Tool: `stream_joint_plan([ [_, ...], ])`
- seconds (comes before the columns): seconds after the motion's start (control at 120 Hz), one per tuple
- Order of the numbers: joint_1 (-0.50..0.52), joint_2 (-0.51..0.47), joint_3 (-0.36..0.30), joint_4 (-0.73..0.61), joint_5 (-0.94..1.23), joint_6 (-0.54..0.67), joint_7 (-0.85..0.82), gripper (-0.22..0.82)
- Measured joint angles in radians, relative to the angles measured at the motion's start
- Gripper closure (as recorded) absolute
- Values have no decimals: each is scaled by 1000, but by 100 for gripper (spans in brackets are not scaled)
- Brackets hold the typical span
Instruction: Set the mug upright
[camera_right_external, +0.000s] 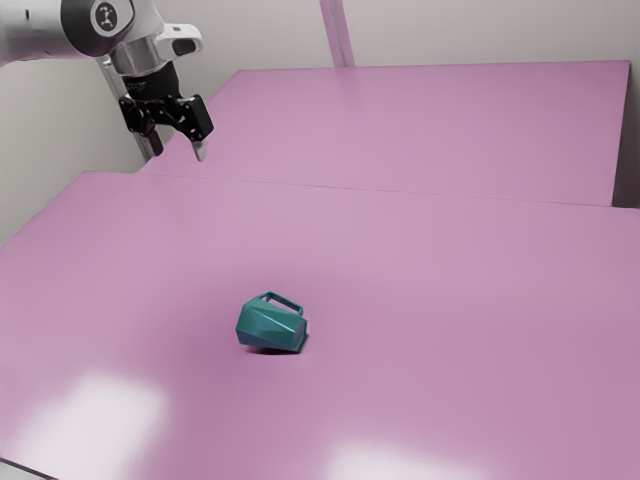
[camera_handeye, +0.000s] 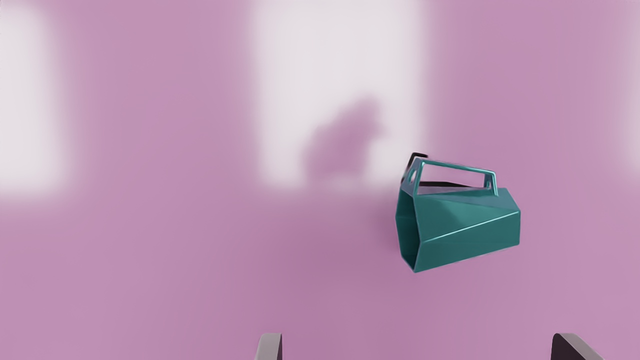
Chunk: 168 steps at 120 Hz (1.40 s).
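My gripper (camera_right_external: 178, 153) hangs high above the table at the exterior view's upper left, well apart from the mug. A teal faceted mug (camera_right_external: 271, 326) lies on its side on the pink table, its handle pointing up. In the wrist view the mug (camera_handeye: 465, 225) shows its dark mouth at one end and its handle along the upper side. The fingertips of my gripper (camera_handeye: 417, 345) stand wide apart, with nothing held between them.
The pink table (camera_right_external: 420, 300) carries bright patches of light near its front edge. Behind it, another pink surface (camera_right_external: 430, 130) reaches toward the pale wall (camera_right_external: 480, 30). A soft shadow falls across one light patch in the wrist view.
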Motion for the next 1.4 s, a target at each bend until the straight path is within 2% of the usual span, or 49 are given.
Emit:
stream_joint_plan([
  [0.292, 5, -11, 2, -14, -2, 1, -10, 2],
  [0.492, -1, -66, 34, -125, -45, 58, -8, 2],
  [0.625, -5, -95, 75, -200, -137, 117, 15, 2],
  [0.875, 131, -110, 85, -335, -334, 239, 100, 2],
  [1.058, 102, -109, 132, -441, -500, 325, 195, 2],
  [1.4, 123, -105, 167, -624, -769, 432, 399, 2],
])
